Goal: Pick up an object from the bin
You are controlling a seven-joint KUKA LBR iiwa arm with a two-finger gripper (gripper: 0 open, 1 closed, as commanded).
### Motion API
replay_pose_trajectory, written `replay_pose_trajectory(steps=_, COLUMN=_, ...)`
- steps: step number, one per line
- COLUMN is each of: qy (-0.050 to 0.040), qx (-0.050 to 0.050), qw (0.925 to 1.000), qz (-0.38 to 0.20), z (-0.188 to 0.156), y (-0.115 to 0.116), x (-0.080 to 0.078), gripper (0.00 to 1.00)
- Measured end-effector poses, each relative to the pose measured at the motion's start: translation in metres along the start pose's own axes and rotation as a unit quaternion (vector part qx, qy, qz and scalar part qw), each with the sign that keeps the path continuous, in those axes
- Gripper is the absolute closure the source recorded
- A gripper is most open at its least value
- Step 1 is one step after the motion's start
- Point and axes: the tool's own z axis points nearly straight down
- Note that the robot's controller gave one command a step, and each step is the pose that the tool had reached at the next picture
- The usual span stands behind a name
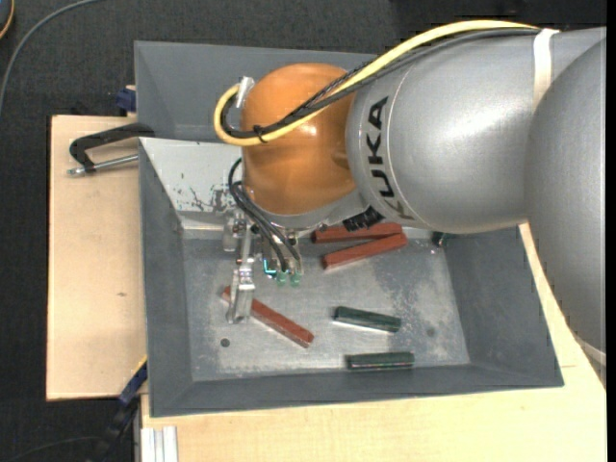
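In the lower-left part of the grey bin [162,287], you have a flat red-brown bar [284,324] lying slantwise on the floor. Its upper-left end is right at the gripper [240,301]. The gripper hangs low over that end, but you cannot tell whether the claw is wide, narrow or clamped on the bar. To the bar's right lies a dark green stick [367,320], with a second green stick [379,360] against the front wall. Two more red bars [364,248] sit partly under the arm's orange cover [289,152].
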Motion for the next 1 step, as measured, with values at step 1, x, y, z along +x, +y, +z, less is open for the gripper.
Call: replay_pose_trajectory(steps=1, qy=-0.0001, qx=0.001, qw=1.0000, qz=-0.004, z=0.1345, y=-0.0698, x=-0.0136, gripper=0.00)
